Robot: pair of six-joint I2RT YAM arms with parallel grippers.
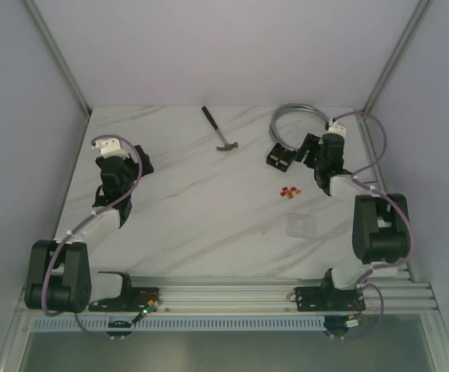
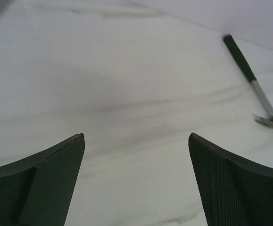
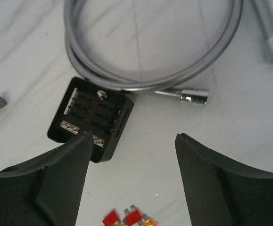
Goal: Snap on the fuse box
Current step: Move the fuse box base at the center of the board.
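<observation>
Nearest to the wrist camera, the right gripper [image 3: 134,137] hangs low over the tabletop [image 3: 230,141], its jaws apart and nothing between them. Just ahead of one finger lies the fuse box [image 3: 91,117], black and open on top, just beside a grey coiled cable [image 3: 150,70]; loose fuses [image 3: 129,219] lie near. The left gripper [image 2: 136,136] is also spread wide, over the tabletop, well apart from the box. I judge the step to be the approach to the box. A clear cover [image 1: 302,226] lies apart from it, so the next move probably calls for bringing both together squarely before pressing
</observation>
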